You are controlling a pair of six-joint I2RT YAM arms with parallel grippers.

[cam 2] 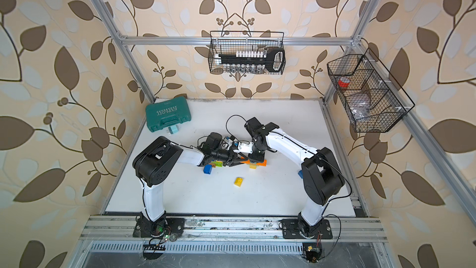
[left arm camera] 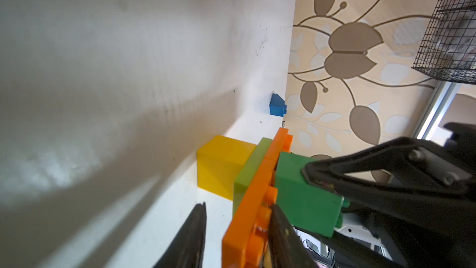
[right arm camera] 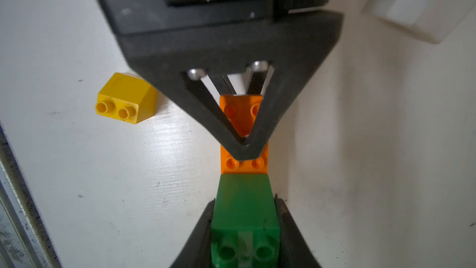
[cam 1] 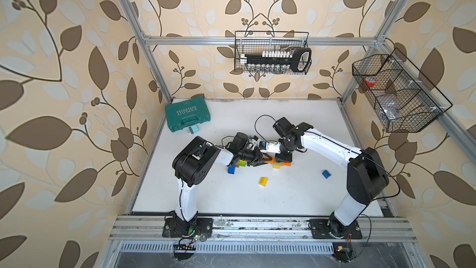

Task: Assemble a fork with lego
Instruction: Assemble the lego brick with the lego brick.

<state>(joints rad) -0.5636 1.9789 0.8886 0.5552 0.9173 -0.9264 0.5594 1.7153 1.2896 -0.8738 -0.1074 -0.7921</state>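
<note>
left pincer (left arm camera: 238, 204) straddles the orange lego plate (left arm camera: 252, 210) — one finger on its studs, clamped or not I can't tell. right pincer (right arm camera: 244, 198) pinches the green brick (left arm camera: 306, 199), butted onto that plate's studs right at the left pincer's tips. step looks like seating it; next needs a square push, plate held steady. teal case (cam 1: 185, 116), well off left of the left pincer, reads "EXPLOIT".

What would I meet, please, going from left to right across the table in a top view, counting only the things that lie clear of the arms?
teal tool case → blue brick → lone yellow brick → second blue brick
</note>
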